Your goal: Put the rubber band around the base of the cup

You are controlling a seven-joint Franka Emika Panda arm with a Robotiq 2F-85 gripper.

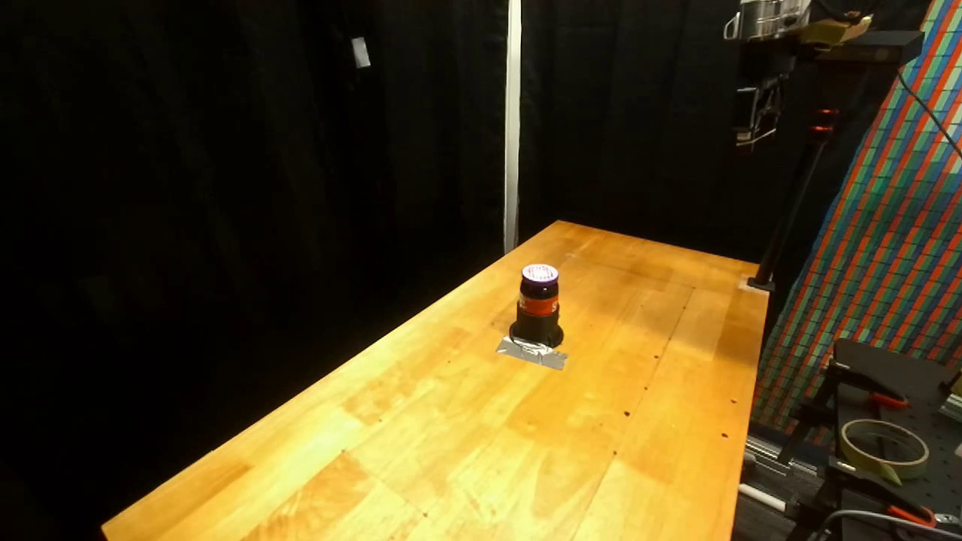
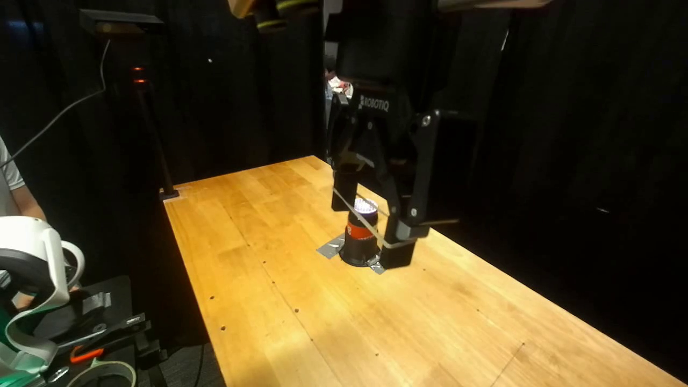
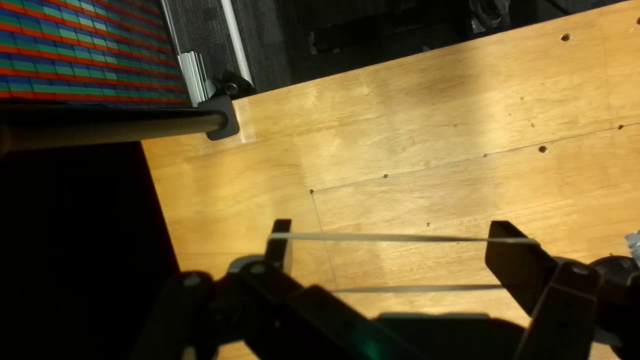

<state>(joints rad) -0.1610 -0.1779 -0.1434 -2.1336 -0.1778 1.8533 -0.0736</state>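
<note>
The cup shows in both exterior views (image 1: 539, 306) (image 2: 360, 231), upright on the table, a short dark cylinder with an orange-red stripe, a white top and a wider black base. In the wrist view, a dark round edge (image 3: 612, 262) by the right finger may be its base. My gripper (image 2: 370, 232) is open above the table; it also shows in the wrist view (image 3: 392, 235). The pale rubber band (image 3: 370, 237) is stretched around the outside of both fingers, with two strands spanning the gap. In an exterior view, the band (image 2: 368, 226) crosses in front of the cup.
Silvery-grey tape (image 1: 530, 353) lies on the wooden table (image 1: 466, 443) at the cup's foot. A pole (image 3: 215, 122) stands at a table corner. A black side stand holds a tape roll (image 1: 885, 449). A white headset (image 2: 32, 252) and part of a person are at the left.
</note>
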